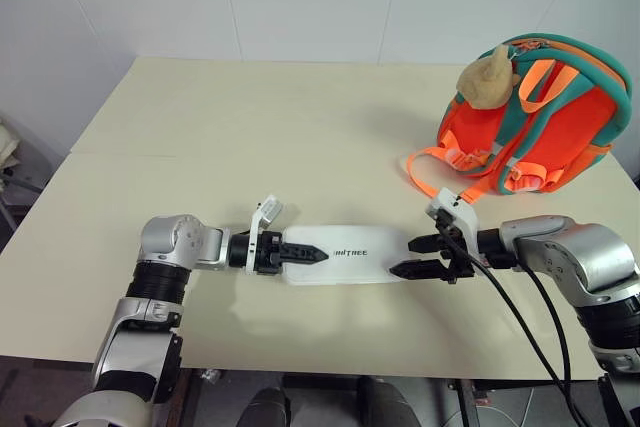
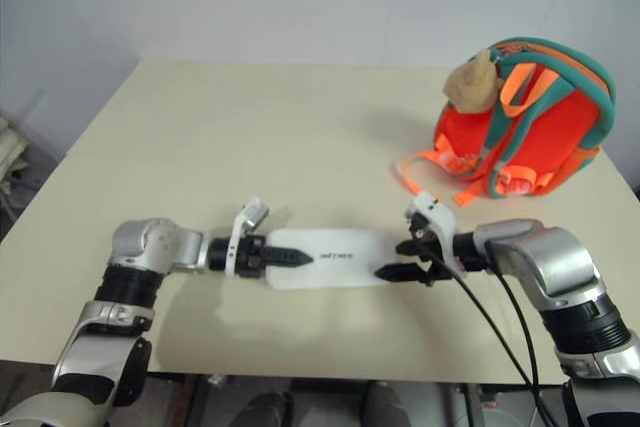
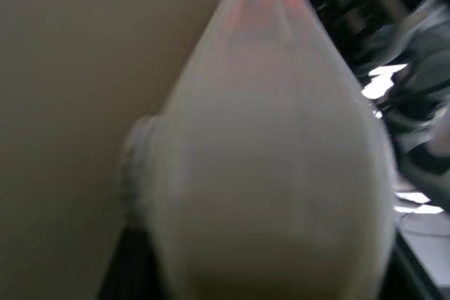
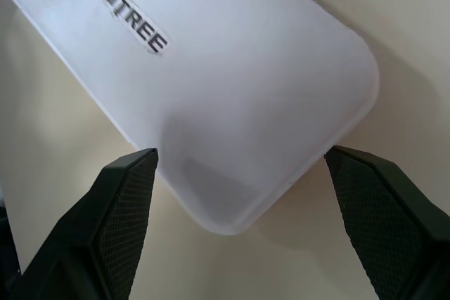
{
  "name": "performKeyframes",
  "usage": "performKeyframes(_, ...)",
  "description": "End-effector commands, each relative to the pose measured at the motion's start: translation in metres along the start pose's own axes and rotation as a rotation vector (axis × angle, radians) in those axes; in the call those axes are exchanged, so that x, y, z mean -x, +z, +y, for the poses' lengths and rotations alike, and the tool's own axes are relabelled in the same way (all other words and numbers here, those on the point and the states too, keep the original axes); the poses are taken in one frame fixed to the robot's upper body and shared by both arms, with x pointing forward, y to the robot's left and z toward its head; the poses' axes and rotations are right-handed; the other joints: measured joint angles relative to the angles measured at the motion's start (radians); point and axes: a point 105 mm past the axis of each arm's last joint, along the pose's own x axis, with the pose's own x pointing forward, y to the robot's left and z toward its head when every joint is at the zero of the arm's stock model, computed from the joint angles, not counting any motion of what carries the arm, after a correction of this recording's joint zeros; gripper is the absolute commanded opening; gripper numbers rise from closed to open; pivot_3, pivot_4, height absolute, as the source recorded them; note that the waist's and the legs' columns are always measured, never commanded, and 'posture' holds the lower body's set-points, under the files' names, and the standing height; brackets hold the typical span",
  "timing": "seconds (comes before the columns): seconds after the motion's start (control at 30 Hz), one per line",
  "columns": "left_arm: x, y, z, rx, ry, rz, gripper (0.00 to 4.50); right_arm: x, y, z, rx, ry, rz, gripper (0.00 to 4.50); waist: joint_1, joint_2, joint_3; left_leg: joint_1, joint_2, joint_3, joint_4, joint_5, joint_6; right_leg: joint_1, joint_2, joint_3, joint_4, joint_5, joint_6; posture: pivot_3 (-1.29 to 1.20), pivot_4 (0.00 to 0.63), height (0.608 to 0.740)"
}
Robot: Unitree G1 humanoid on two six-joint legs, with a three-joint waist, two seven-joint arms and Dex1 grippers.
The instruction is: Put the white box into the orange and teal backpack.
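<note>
So the white box [image 1: 340, 253] lies flat on the table [image 1: 250, 137], near the front edge, about 6 o'clock from the table's middle. The orange and teal backpack [image 1: 545, 117] sits well apart from it, up at roughly 2 o'clock, leaning with its straps spilling toward the box.

The left gripper [image 1: 300, 253] comes in from 9 o'clock and its black fingers are around the box's left end. They stand a little apart there, one above and one below, but I honestly can't tell if they've actually bitten onto the box yet. The right gripper [image 1: 418, 256] sits at the box's 3 o'clock end with its jaws spread wide. In the right wrist view both fingertips [image 4: 123, 194] flank the rounded corner with gaps either side, so nothing is held yet.

Handling guess: this thing looks rigid and light, more like a hard case than cardboard. The glossy shell is the worry, since smooth plastic plus rounded corners means the pads could skate off. I'd grip across the short width, well in from the corners, and squeeze the flat edges. It's also long, so holding both ends makes sense to stop it swinging while heading to the bag.
</note>
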Motion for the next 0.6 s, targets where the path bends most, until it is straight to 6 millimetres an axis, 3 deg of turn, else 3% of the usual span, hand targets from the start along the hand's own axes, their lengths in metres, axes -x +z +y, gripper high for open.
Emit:
performKeyframes(0.03,0.005,0.006,-0.003,-0.008,-0.001,-0.046,1.26,0.007,0.009,0.007,0.031,0.016,-0.043,4.5,0.0,0.0,0.0,0.0,0.0,0.0,0.0,0.0,0.0,0.0,0.0,0.0,0.0,0.0,0.0,0.0,0.15,0.74)
performKeyframes(0.2,0.018,0.011,-0.032,-0.104,-0.137,-0.096,1.26,0.024,0.009,-0.009,-0.009,-0.08,-0.104,4.5,-0.002,0.0,0.0,0.0,0.0,0.0,-0.001,0.0,0.0,-0.001,0.0,0.0,0.001,0.0,0.0,0.0,0.15,0.74)
performKeyframes(0.33,0.033,0.007,-0.038,-0.158,-0.132,-0.1,1.26,0.048,0.018,-0.031,-0.033,-0.222,-0.203,4.5,-0.002,0.0,0.0,-0.001,0.0,0.0,-0.002,0.0,-0.001,-0.003,0.0,0.0,0.0,0.0,0.0,0.0,0.15,0.74)
performKeyframes(0.47,0.054,0.003,-0.031,-0.256,-0.046,-0.123,1.26,0.105,0.03,-0.068,-0.055,-0.516,-0.362,4.5,0.0,0.0,0.0,-0.001,0.0,0.001,-0.002,0.0,-0.001,-0.002,0.0,0.001,0.0,0.0,0.0,0.0,0.15,0.74)
performKeyframes(0.6,0.068,-0.004,-0.018,-0.301,0.038,-0.124,1.26,0.147,0.033,-0.078,-0.052,-0.684,-0.427,4.5,0.001,0.0,0.0,-0.001,0.001,0.001,-0.003,0.0,-0.001,-0.003,0.0,0.001,-0.001,-0.001,-0.002,0.0,0.15,0.74)
